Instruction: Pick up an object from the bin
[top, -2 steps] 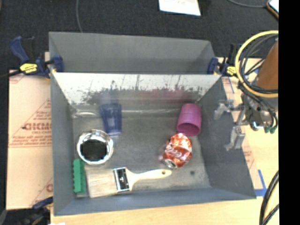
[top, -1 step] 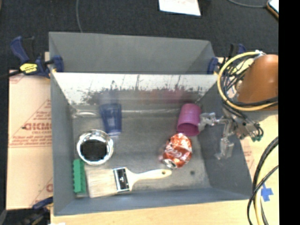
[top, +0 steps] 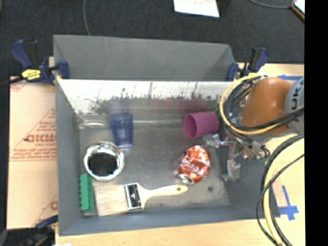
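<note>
My gripper hangs low at the right side of the bin, just right of a crushed red and white can and apart from it. A purple cup lies on its side a little up and left of the gripper, near the back wall. A paintbrush with a pale wooden handle lies along the front, its handle end pointing toward the can. Nothing shows in the gripper.
A blue see-through cup lies on its side at the back left. A round shiny tin with a black inside sits left of centre, with a green ridged block in the front left corner. The arm's orange cover and cables hang over the right rim.
</note>
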Motion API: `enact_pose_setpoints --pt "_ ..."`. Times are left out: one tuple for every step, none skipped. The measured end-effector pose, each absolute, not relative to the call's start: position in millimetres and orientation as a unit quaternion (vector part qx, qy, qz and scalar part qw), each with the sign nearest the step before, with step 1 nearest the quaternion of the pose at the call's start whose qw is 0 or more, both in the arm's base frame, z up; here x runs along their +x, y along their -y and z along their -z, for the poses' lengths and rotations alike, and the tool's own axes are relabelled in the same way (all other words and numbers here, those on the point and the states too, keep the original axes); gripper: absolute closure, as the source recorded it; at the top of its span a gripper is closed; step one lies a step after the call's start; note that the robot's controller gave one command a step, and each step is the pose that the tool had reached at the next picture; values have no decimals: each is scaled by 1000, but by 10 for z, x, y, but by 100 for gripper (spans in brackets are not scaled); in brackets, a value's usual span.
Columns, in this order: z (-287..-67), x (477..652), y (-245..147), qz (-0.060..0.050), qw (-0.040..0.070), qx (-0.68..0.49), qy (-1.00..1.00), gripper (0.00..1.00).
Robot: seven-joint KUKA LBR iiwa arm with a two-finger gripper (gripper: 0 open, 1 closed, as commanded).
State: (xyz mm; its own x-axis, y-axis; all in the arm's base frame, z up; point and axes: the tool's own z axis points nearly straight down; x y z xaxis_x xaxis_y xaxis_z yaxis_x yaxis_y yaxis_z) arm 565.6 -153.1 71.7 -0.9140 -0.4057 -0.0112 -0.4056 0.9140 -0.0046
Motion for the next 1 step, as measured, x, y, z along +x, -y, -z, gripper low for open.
enact_pose_setpoints --pt "-719 5873 1029 7 10 -333 -943 0"
